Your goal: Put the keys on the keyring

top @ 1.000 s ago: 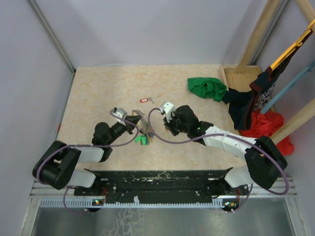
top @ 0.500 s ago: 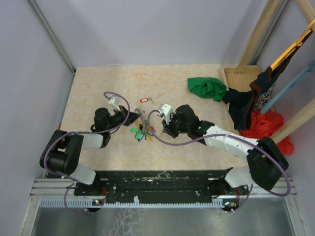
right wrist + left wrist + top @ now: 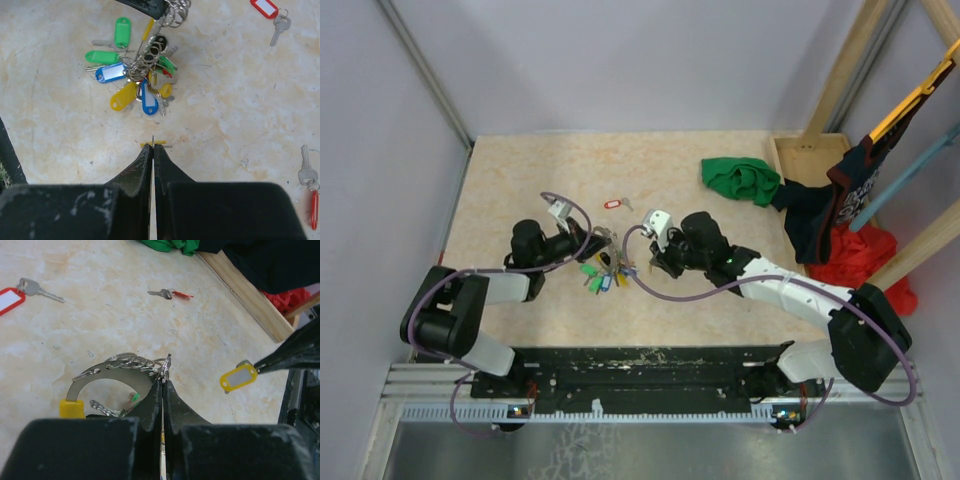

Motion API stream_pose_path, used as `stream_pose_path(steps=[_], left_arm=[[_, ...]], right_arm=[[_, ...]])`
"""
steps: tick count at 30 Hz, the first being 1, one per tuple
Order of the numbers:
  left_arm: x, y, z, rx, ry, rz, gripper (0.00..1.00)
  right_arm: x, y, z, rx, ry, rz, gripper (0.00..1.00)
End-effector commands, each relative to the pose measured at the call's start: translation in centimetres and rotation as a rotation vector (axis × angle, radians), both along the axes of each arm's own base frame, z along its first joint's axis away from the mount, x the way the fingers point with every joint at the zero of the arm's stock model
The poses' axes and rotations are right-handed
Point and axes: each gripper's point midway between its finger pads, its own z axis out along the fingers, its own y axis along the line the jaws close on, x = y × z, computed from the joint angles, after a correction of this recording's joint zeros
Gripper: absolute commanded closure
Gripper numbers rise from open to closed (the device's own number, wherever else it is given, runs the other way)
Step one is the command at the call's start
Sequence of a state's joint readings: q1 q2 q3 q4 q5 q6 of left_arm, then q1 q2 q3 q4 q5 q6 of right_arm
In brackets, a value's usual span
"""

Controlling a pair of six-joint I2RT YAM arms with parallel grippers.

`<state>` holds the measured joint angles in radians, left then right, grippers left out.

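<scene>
The keyring (image 3: 600, 268) lies mid-table as a bunch of keys with blue, green and yellow tags (image 3: 131, 75). My left gripper (image 3: 588, 243) is shut on the small rings at its top (image 3: 164, 371). The grey ring's flat arc (image 3: 117, 371) curves to the left of the fingers. My right gripper (image 3: 647, 267) sits just right of the bunch. It is shut on a loose key's yellow tag (image 3: 239, 377), held off the table. That tag shows edge-on at the fingertips (image 3: 153, 143). The key itself is mostly hidden.
A key with a red oblong tag (image 3: 612, 204) lies behind the bunch (image 3: 10, 299). A slim red-headed key (image 3: 172, 293) lies on the table (image 3: 310, 200). A green cloth (image 3: 740, 178), a wooden tray (image 3: 805, 155) and dark and red clothes (image 3: 830, 215) are at the back right.
My left gripper has come down a little, and the key bunch has stayed about where it was. My right gripper has stayed beside the bunch.
</scene>
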<state>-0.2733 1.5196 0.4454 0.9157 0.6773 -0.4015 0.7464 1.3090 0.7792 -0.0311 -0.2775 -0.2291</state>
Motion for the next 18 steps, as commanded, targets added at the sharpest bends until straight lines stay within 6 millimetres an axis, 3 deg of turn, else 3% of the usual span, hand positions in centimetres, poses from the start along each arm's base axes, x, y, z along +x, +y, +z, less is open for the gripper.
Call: stream_pose_path(steps=[1,3,9,13,16,18], left_arm=[[-1.4,-0.6,3.3,0.027,-0.28,-0.107,1.0],[-2.0,-0.6,3.9,0.047,-0.358,-0.126,1.0],[-3.5,-1.0,5.6,0.069,-0.559,-0.157,1.0],[-5.0,-3.1,5.5,0.191,-0.766,-0.207,1.0],[-5.2,-4.3,4.5,0.283,-0.793,-0.24,1.0],[-5.0,-4.3,5.4,0.245,-0.78,-0.205,1.0]], right_arm=[[2.0,-0.5,1.7,0.039,-0.007,-0.063,1.0],[1.2,0.2,1.7,0.051,0.058,0.028,1.0],[1.7,0.1,2.5,0.087,0.11,-0.021,1.0],[0.5,0.6,2.8,0.096,0.102,0.064,1.0],[0.3,0.4,2.6,0.099,0.085,0.07,1.0],[-0.6,0.6,2.6,0.1,0.094,0.134,1.0]])
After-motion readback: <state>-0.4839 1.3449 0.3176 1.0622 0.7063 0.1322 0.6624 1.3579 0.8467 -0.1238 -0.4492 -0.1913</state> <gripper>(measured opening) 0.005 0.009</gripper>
